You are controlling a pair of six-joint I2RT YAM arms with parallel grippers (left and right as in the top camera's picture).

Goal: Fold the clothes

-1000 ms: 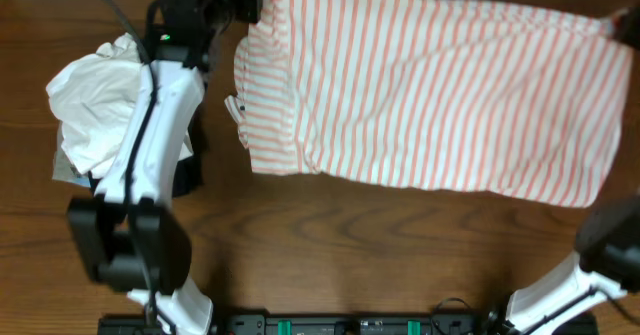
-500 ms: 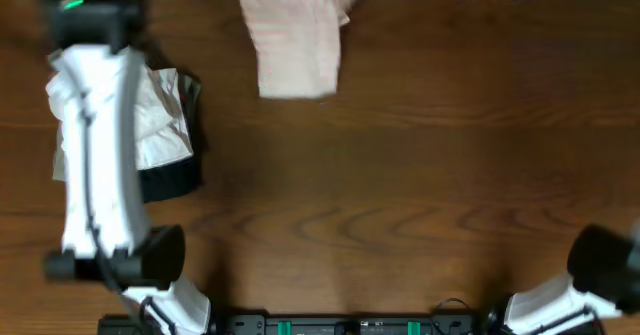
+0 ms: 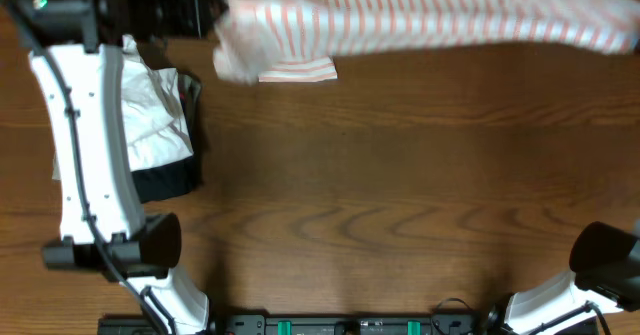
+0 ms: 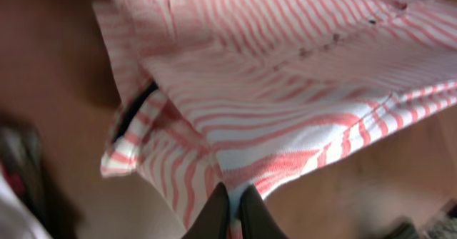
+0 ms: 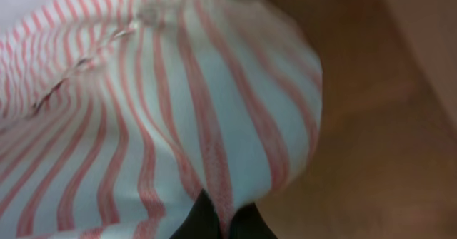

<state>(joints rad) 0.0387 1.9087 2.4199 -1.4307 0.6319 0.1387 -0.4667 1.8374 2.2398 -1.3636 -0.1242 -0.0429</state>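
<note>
Hands: both were shut tight on cloth. The left hand (image 4: 230, 196) pinched a striped hem between its dark fingers, and the right hand (image 5: 218, 214) pinched a bunched edge of the same cloth.
Shirt: the striped shirt (image 3: 430, 25) was strung between the two hands along the far edge of the worktop and was blurred from above. One corner flap (image 3: 297, 70) lay on or just over the wood near the left hand.
Patch: a dark patch (image 4: 137, 107) showed inside a fold in the left wrist view; it may have been a label, but it was too blurred to tell.
Done: judged little more than the pickup, since both ends were gripped and the cloth was drawn out lengthways.
Left: no tidy fold showed, so the laying flat, the folding and the smoothing all seemed yet to come.
Worktop: dark brown wood grain (image 3: 400, 195), its surface showing across the middle and near side.
Pile: a crumpled white garment (image 3: 150, 115) sat on a black garment (image 3: 170, 180) at the left side, apart from the shirt.
Room: only a pale strip showed beyond the far edge.
</note>
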